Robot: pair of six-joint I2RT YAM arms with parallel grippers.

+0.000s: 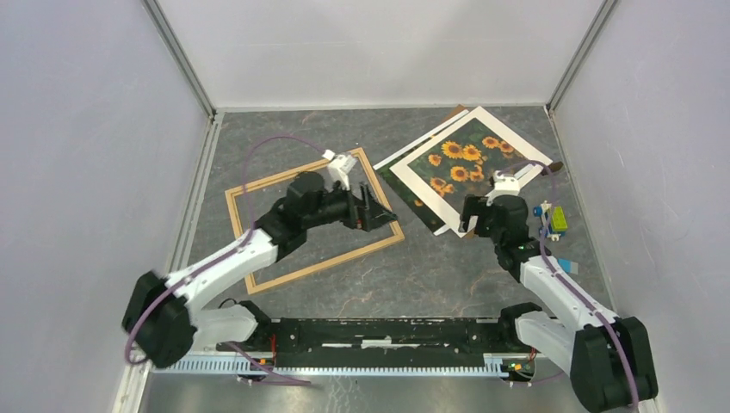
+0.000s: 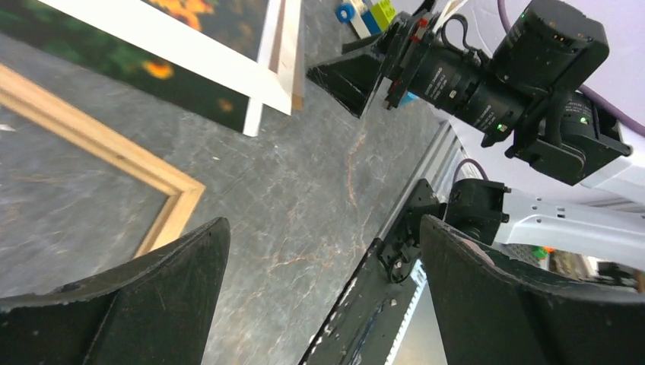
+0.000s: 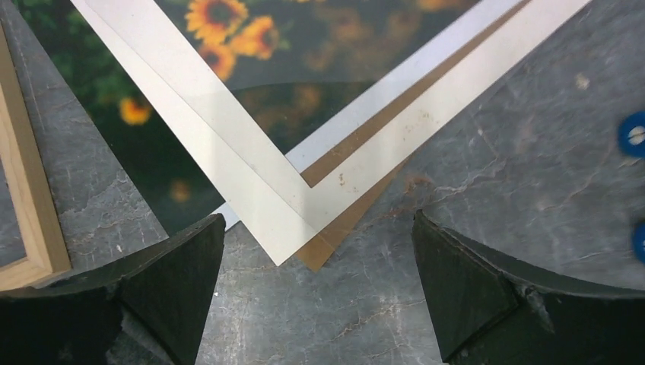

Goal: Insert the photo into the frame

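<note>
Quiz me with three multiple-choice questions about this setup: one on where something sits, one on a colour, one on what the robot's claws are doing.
1. Seen from above, where does the frame lie relative to the photo?
A. On top of it
B. To its left, apart from it
C. To its right

2. What colour are the flowers on the photo?
A. Blue
B. White
C. Orange-yellow

3. How do the left gripper and the right gripper stand?
A. Both open, holding nothing
B. Both shut on the frame
C. One open, one shut on the photo

Answers:
1 B: the top view shows the frame lying left of the photo with a gap between them.
2 C: the sunflowers show orange-yellow in the top and right wrist views.
3 A: each wrist view shows its jaws spread wide with nothing gripped.
</note>
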